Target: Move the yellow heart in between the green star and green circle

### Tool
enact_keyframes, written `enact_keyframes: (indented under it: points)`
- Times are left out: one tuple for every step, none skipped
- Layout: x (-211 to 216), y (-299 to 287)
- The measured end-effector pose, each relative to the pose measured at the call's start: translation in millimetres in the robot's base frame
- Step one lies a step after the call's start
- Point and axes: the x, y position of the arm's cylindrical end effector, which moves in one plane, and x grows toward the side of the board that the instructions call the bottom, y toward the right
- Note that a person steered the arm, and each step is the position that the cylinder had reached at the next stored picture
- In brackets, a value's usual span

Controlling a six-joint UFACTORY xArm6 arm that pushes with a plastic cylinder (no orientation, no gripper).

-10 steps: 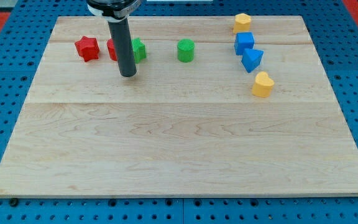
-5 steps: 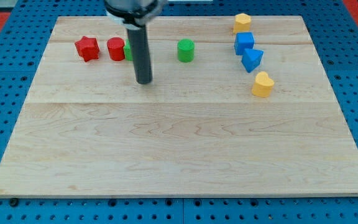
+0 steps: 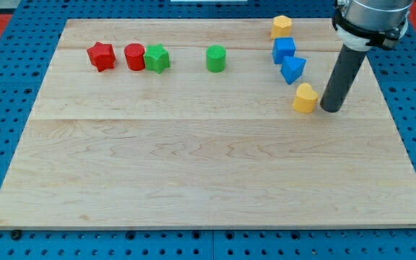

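Tip [image 3: 331,109] down on worktop [image 3: 193,166], just right of yellow heart [image 3: 305,98]; bare rod, no tool, nothing held.

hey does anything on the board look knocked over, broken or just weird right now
Nothing stands out. All the blocks sit flat on the wooden board and look intact: the yellow heart lies at the view's right, the green star and green circle near the top. My tip rests just right of the heart.

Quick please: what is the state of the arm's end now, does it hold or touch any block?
My tip: no gripper, holds nothing; it stands just right of the yellow heart, contact cannot be told.
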Motion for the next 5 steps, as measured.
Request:
enact_keyframes:
  points:
    - [-4, -77]
    - [-29, -125]
    - [-67, -122]
    - [-69, -118]
    - [-65, -113]
